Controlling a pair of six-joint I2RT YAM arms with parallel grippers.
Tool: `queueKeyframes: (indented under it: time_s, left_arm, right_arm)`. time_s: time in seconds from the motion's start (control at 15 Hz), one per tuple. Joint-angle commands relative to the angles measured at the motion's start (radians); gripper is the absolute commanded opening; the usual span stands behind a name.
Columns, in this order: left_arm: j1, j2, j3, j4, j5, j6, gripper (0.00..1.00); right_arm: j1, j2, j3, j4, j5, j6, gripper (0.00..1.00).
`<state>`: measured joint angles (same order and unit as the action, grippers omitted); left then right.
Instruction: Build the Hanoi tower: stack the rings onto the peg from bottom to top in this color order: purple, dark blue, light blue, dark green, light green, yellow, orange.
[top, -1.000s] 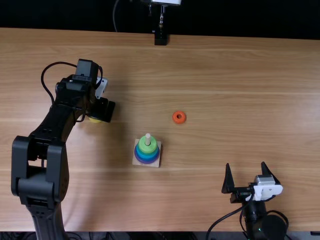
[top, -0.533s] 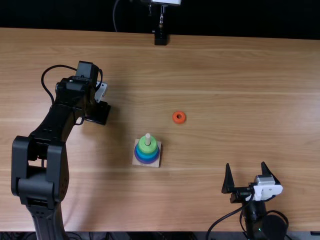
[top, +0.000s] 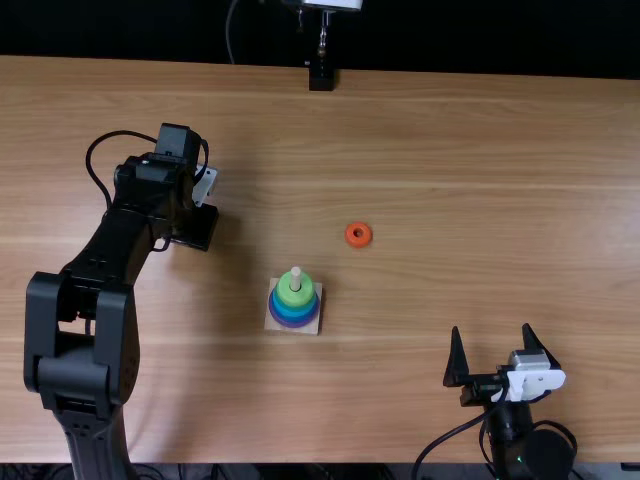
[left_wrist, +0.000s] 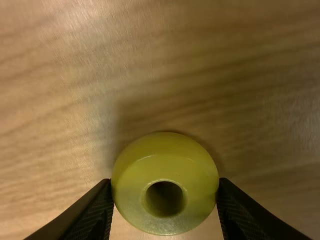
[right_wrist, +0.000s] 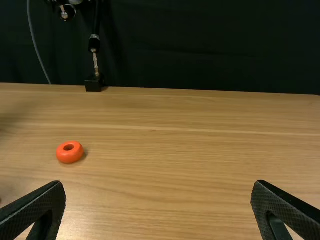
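Apparently, the left end effector (top: 197, 228) has edged sideways, gripping the yellow ring (left_wrist: 164, 169).

top view | left claw (top: 194, 230) | shifted slightly toward 6 o'clock | over worktop (top: 470, 190) | versus one second ago

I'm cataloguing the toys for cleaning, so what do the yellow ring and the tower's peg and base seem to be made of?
The yellow ring looks glossy and smooth, with a soft highlight along its rounded edge: plastic or lacquered wood, I can't tell which. The peg and base look like unpainted wood, probably matt, going by their pale beige colour.
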<state>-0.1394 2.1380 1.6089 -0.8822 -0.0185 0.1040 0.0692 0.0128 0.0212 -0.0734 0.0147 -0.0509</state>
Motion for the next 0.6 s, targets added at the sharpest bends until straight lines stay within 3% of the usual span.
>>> queueKeyframes:
  time_s: [0.0,0.4,0.53]
  left_arm:
    - [-0.019,-0.007,0.019,-0.033,0.009,0.001,0.00]
    - [-0.080,-0.213,0.115,-0.263,0.000,-0.005,0.00]
    - [-0.114,-0.257,0.172,-0.362,-0.002,-0.040,0.00]
  right_arm:
    - [-0.014,-0.013,-0.012,-0.016,-0.004,0.003,1.00]
    - [-0.014,-0.013,-0.012,-0.016,-0.004,0.001,1.00]
    - [-0.014,-0.013,-0.012,-0.018,-0.004,0.001,1.00]
